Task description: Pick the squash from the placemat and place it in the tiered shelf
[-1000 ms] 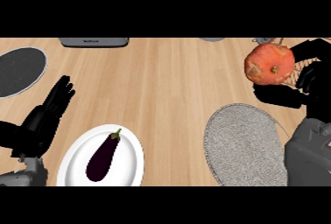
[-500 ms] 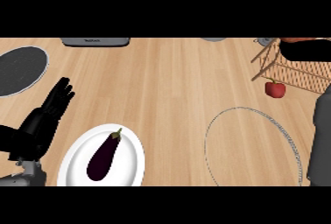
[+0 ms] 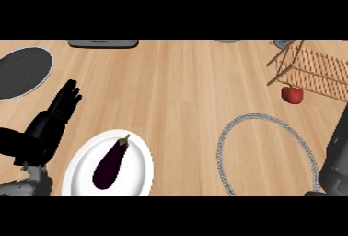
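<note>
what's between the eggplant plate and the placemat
Only bare wood counter separates the plate from the placemat in the head view.

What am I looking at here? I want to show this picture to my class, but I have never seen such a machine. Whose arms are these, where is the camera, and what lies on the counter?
The picture is taken from a humanoid robot's head, looking steeply down at a wooden counter. The black left hand rests open at the left, holding nothing. At the right edge only a grey forearm shows; the right hand itself is out of view.

On the counter lie a white plate with a dark eggplant, and a round placemat, seen here as a grey ring with nothing on it. At the top right stands a wooden tiered shelf, with a small red vegetable at its lower edge. A dark round mat sits top left. No squash is visible.
</note>
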Available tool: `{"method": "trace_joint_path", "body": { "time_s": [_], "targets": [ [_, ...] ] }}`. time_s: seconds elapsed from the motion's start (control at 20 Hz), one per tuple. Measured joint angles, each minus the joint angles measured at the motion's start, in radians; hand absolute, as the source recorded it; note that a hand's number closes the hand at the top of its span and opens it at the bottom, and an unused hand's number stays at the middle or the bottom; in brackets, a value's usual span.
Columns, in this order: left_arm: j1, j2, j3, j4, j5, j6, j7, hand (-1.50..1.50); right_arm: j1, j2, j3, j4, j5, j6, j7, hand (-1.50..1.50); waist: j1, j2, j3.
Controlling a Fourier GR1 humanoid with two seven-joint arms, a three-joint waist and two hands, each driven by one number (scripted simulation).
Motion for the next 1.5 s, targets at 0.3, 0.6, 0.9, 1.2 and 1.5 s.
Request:
{"method": "trace_joint_path", "body": {
  "time_s": [0.3, 0.6, 0.9, 1.2, 1.5],
  "targets": [
    [-0.002, 0.004, 0.005, -0.016, -0.010, 0.010, 0.006, 0.00, 0.084, -0.193, 0.081, 0.151, 0.165, 0.093, -0.104, 1.50, -0.014, 0.013, -0.010],
    [-0.007, 0.003, 0.000, -0.020, -0.008, 0.004, 0.010, 0.00, 0.067, -0.391, 0.177, 0.346, 0.360, 0.154, -0.190, 1.50, 0.004, 0.008, -0.005],
    [-0.002, -0.006, -0.002, 0.007, -0.013, -0.002, -0.018, 0.00, -0.052, -0.488, 0.204, 0.598, 0.435, 0.054, -0.337, 1.50, 0.012, 0.006, -0.003],
    [-0.020, -0.014, -0.009, 0.019, -0.020, 0.000, -0.013, 0.00, -0.174, -0.510, 0.163, 0.803, 0.366, -0.008, -0.513, 1.50, 0.014, 0.005, -0.002],
    [-0.019, -0.014, -0.007, 0.023, -0.019, -0.005, -0.012, 0.00, -0.226, -0.537, 0.190, 0.969, 0.364, 0.073, -0.634, 1.50, 0.012, 0.005, -0.002]
  ]
}}
